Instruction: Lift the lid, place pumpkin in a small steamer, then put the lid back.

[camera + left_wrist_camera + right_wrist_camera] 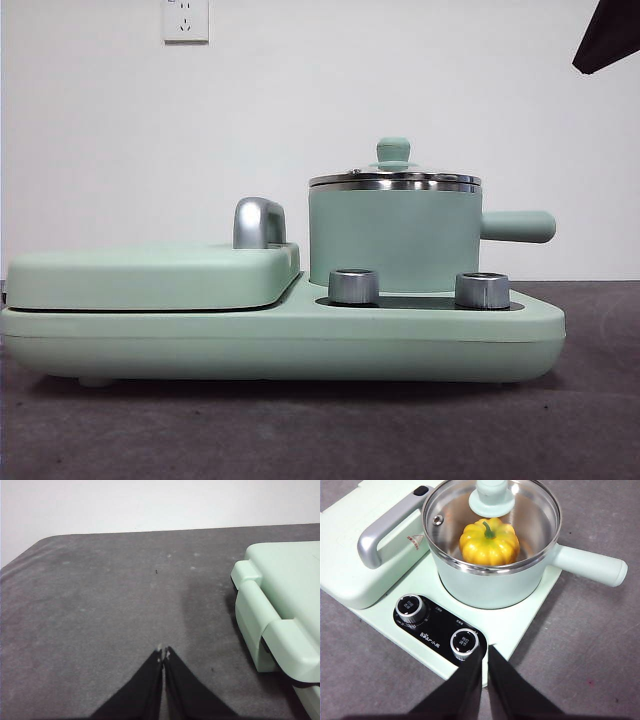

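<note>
- Looking down from my right wrist camera, I see the pumpkin (489,541) sitting inside the small steamer (490,580), under the clear lid (492,510), which rests on the pot's steel rim.
- The steamer stands on the long green base (300,335), behind the two silver knobs (353,286), its stubby side handle (517,226) pointing away from the flat griddle cover (150,275).
- My right end effector (484,652) hangs above the base's front edge near one knob, jaws narrow with only a slit between them, holding nothing.
- My left end effector (163,654) hovers over bare grey worktop (100,610) beside the appliance's end, jaws pressed together and empty.
- In the front view, a dark arm tip (608,35) shows at a top corner.
</note>
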{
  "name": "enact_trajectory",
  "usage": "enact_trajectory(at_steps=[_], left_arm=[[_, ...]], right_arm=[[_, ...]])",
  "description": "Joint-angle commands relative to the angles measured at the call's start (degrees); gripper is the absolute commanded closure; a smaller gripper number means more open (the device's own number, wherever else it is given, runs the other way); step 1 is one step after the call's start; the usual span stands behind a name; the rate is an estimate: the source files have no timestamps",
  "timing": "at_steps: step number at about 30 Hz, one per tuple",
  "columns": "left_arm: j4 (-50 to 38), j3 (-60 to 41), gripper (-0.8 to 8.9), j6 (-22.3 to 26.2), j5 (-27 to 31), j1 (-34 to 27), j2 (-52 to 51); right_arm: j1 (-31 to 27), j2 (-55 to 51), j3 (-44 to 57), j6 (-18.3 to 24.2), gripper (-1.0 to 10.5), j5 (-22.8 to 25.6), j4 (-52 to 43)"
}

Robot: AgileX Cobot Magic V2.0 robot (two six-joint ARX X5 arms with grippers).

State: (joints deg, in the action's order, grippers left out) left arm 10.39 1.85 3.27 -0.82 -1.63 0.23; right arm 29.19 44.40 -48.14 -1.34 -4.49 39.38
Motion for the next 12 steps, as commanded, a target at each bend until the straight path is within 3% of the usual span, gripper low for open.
enact_trajectory(at_steps=[1, 10, 12], left_arm=[[0.3, -1.1, 8.07, -0.1, 0.0, -0.1, 0.0], [0.3, -1.1, 8.07, -0.1, 0.0, -0.1, 0.0], [0.3, -1.1, 8.07, -0.1, 0.0, -0.1, 0.0]], right_arm=[[0.3, 0.4, -0.2, -0.1, 9.3, 0.0, -0.6], [0.3, 0.4, -0.2, -0.1, 9.3, 0.0, -0.6], [0.0, -0.3, -0.2, 2.5, 9.3, 0.5, -0.9]])
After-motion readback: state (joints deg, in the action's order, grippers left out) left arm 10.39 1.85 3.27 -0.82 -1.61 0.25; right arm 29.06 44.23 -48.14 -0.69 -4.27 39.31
